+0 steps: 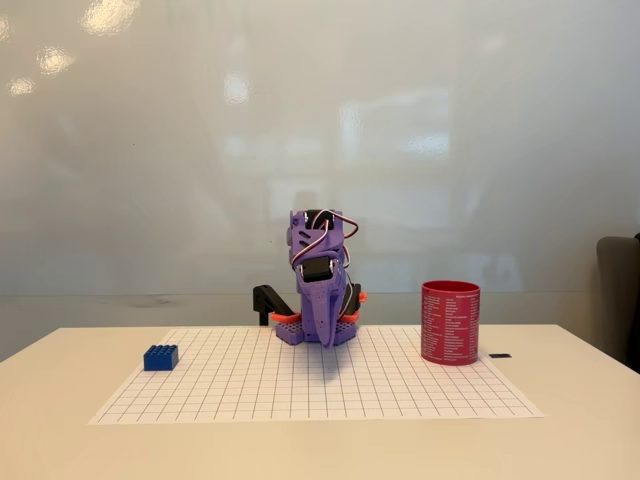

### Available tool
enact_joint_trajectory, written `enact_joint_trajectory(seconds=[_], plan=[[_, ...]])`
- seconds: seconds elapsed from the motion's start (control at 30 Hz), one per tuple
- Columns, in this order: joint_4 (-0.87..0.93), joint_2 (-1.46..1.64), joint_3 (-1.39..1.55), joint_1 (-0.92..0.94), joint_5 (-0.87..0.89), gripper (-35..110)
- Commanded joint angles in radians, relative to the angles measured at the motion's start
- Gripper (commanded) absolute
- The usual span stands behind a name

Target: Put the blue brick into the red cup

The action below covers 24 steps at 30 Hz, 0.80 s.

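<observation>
Fixed view: red cup [450, 322], unreadable white print.

One blue brick [161, 357], at the left edge of the grid sheet [400, 395]. One red cup [450, 322], at the sheet's right edge. One purple arm [322, 290], at the sheet's far edge. One sheet, one table [300, 450]. One small dark chip [500, 355], just off the sheet beside the cup. One dark chair [620, 295], beyond the sheet's right end.

Blue brick [161, 357], white-printed red cup [450, 322]
</observation>
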Motion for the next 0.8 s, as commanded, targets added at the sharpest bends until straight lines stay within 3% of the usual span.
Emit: enact_joint_trajectory(seconds=[0.0,0.77], plan=[[-0.009,0.003,-0.003,0.031,0.061,0],[-0.005,-0.078,-0.043,0.017,0.015,0]])
